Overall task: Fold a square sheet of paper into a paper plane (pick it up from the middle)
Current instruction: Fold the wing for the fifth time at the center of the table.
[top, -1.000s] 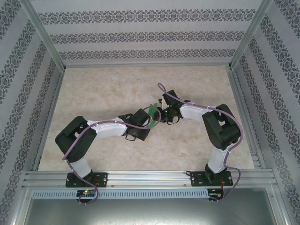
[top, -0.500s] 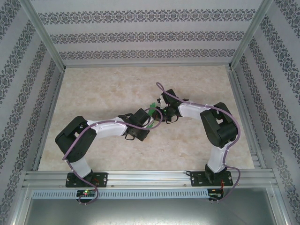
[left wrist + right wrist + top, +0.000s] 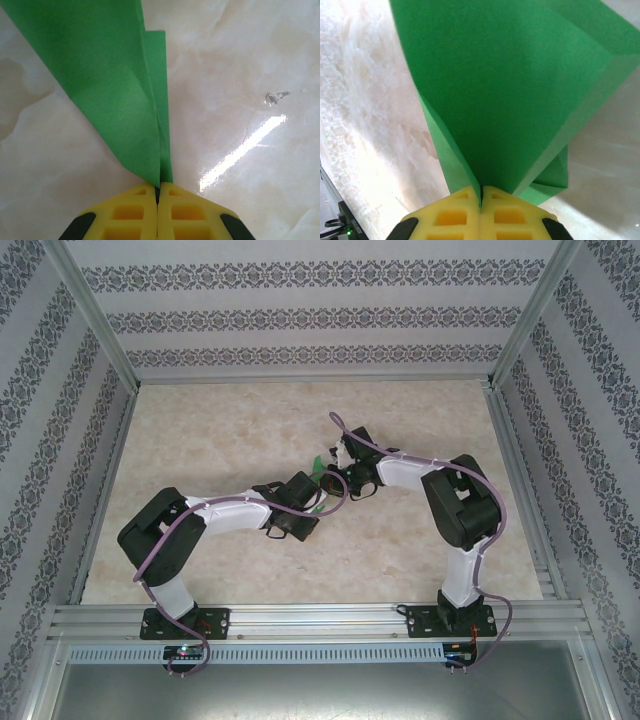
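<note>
- The paper plane (image 3: 317, 462), a piece of bright-green paper already folded into layers, hangs above the middle of the marble-patterned table (image 3: 230, 420), held between the two arms.
- In the top view, the left gripper (image 3: 317, 488) reaches in from the left and the right gripper (image 3: 334, 473) from the right. Their tips are close together, and only a sliver of green shows between and just beyond them.
- In the left wrist view, the left gripper (image 3: 158, 192) has its yellow pads (image 3: 127, 215) pressed together, pinching a narrow point of the paper plane (image 3: 115, 90).
- From that pinch the paper fans up and to the left as one broad face. A thinner folded flap runs along its right edge, with a soft crease line between them.
- A small clear fleck (image 3: 275, 97) lies on the table (image 3: 240, 60) to the right of the paper, well apart from it.
- In the right wrist view, the right gripper (image 3: 481, 194) is likewise closed tight on the paper plane (image 3: 510, 90).
- There a wide green face spreads upward, with a folded corner at the right and a further layer showing beneath at the lower right, over the pale table (image 3: 360, 100).
</note>
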Motion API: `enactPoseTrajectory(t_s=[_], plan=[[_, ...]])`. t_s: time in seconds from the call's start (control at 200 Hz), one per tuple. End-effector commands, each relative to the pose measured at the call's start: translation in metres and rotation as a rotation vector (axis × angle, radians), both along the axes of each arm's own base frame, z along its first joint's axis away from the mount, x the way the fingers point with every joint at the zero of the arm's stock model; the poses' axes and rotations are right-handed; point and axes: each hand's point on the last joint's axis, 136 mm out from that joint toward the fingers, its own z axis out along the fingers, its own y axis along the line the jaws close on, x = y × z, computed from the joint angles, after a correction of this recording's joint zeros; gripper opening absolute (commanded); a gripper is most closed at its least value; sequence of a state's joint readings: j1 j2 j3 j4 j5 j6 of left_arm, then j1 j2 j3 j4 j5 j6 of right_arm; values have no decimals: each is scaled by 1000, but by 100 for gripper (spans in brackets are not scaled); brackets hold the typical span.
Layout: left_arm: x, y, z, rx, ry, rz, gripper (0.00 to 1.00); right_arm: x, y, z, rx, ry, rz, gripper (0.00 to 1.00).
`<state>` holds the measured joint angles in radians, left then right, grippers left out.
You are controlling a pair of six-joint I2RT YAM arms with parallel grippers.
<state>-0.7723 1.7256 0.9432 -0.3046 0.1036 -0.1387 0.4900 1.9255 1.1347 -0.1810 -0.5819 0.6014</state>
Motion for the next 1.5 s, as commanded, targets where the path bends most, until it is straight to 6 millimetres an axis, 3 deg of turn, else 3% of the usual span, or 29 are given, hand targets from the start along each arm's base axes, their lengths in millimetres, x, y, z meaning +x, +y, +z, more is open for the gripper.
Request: enactPoseTrajectory(t_s=[0.0, 0.614, 0.819, 0.949, 1.059, 1.259, 1.494], plan=[[-27, 23, -26, 129, 114, -36, 7, 17, 2, 6, 23, -52, 5, 3], [-27, 21, -21, 115, 110, -40, 12, 15, -23, -37, -112, 13, -13, 2], [-26, 14, -4, 60, 96, -38, 18, 11, -29, -50, -155, 46, -10, 2], [-23, 9, 19, 11, 67, -24, 25, 6, -33, -57, -175, 65, -7, 2], [-17, 5, 42, -67, 39, 6, 30, 4, -34, -59, -180, 74, -3, 2], [5, 1, 76, -275, 34, 126, 30, -2, -37, -63, -185, 84, 5, 2], [35, 2, 58, -349, 86, 274, 17, -6, -37, -65, -178, 96, 9, 2]])
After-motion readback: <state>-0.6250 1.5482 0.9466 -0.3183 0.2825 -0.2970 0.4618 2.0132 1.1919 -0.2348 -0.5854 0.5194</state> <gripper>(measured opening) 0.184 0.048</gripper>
